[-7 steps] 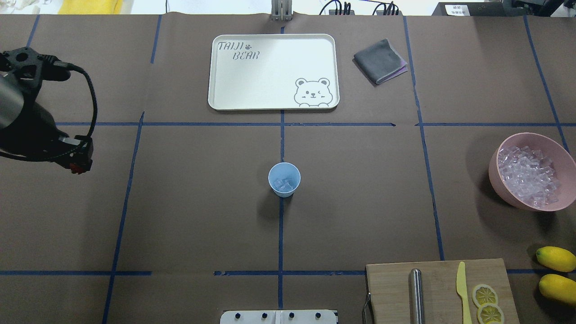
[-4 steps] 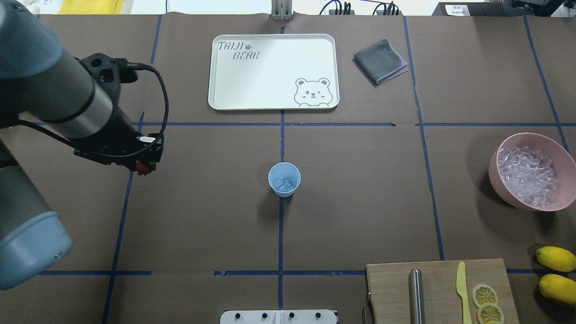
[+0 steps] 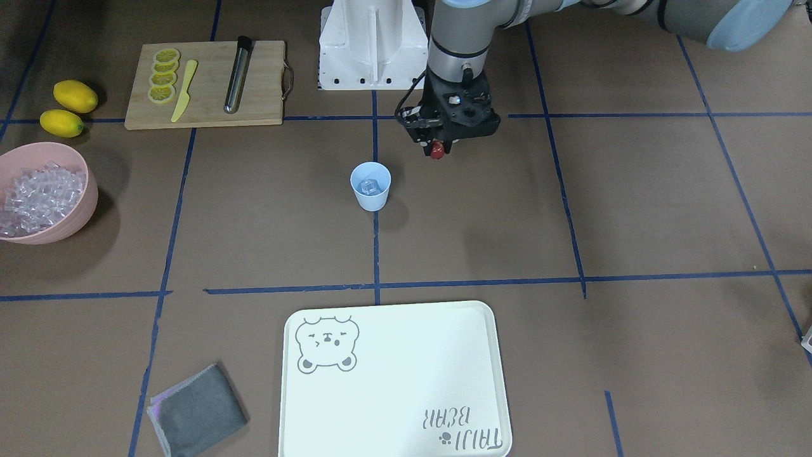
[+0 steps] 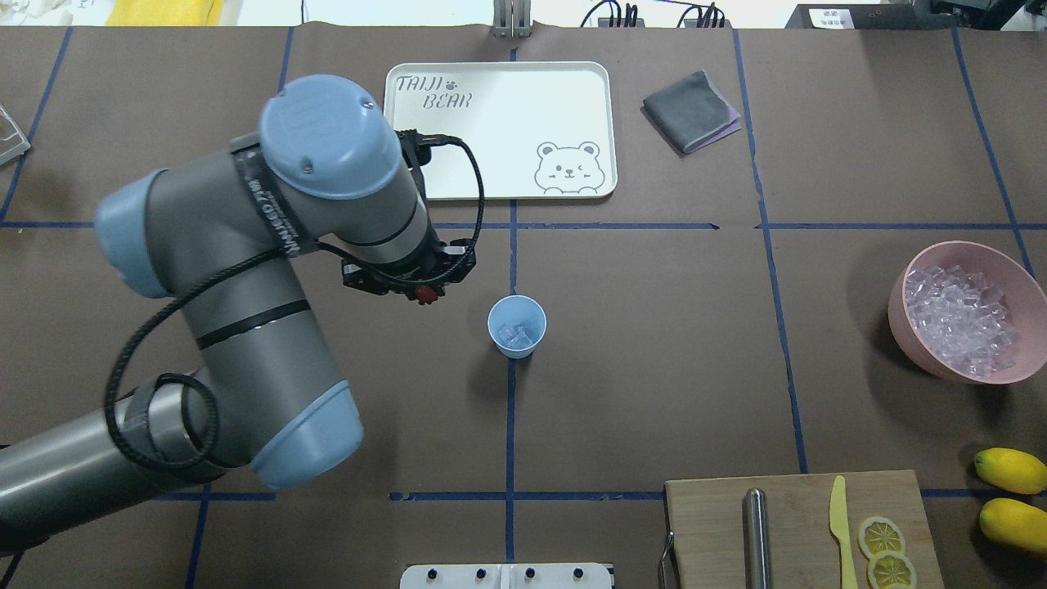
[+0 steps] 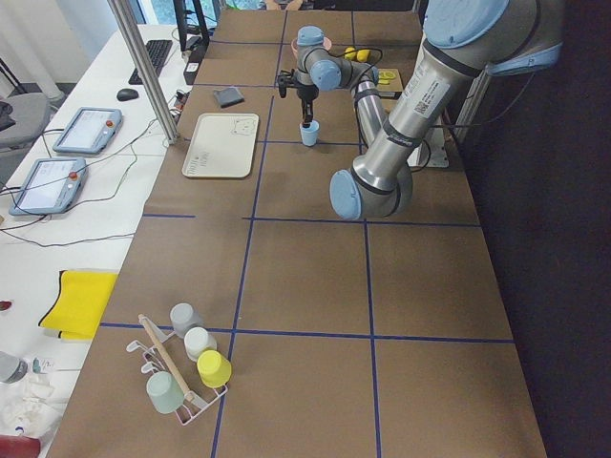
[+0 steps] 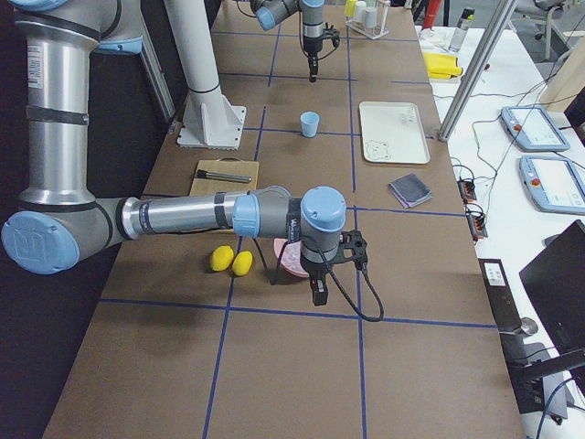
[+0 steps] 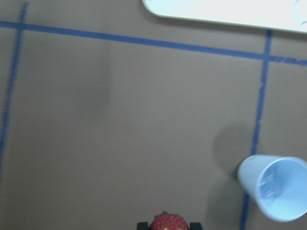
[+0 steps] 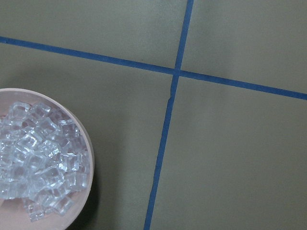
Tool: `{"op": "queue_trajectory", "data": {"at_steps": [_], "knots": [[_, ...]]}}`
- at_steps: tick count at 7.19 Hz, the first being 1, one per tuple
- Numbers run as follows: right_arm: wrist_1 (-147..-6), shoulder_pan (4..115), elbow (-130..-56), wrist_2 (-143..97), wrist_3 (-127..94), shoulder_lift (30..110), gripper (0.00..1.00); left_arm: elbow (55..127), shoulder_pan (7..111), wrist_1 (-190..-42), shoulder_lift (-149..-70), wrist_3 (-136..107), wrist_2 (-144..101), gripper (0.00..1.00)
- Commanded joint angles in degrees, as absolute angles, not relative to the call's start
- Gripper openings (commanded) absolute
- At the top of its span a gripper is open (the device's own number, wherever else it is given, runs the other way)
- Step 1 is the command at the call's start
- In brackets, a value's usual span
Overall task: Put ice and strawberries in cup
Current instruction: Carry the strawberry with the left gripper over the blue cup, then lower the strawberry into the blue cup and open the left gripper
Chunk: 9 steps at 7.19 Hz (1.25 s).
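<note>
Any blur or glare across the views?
Left wrist view: soft all over, cup and strawberry edges smeared. Right wrist view: sharp, ice crisp in the pink bowl. Overhead view: white tray well exposed.

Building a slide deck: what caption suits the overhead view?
Left gripper holds a strawberry beside the blue cup, which already contains ice.

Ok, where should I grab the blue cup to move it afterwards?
Probably take the cup by its outer wall just under the rim, coming in level from the side. It stands upright with nothing close around it, narrows toward the base and holds ice, so a side grip should keep it level.
</note>
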<state>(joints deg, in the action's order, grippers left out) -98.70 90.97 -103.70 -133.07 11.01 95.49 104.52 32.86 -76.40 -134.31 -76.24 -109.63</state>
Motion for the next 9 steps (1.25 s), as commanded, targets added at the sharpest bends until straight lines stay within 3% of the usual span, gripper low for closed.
{"op": "queue_trajectory", "data": {"at_steps": [1,3,5,6,7,9], "knots": [[-98.7,90.97,-103.54,-133.07,11.07,95.45,0.99,96.1,29.55,-78.13,-141.56,-79.18,-106.54,0.0],[-98.7,90.97,-103.45,-132.98,11.07,95.45,0.99,93.43,27.34,-78.22,-143.96,-81.12,-104.59,0.01],[-98.7,90.97,-103.45,-133.07,11.07,95.45,0.99,93.51,27.33,-78.22,-143.79,-80.77,-104.59,0.18],[-98.7,90.97,-103.45,-132.98,11.07,95.45,0.99,94.73,27.42,-77.79,-143.53,-80.77,-104.94,0.44],[-98.7,90.88,-103.45,-132.98,11.07,95.36,0.99,94.92,27.42,-77.7,-143.53,-80.95,-104.85,0.99],[-98.7,90.97,-103.45,-133.07,11.08,95.36,0.99,95.1,27.42,-77.61,-143.53,-81.04,-104.85,1.0]]}}
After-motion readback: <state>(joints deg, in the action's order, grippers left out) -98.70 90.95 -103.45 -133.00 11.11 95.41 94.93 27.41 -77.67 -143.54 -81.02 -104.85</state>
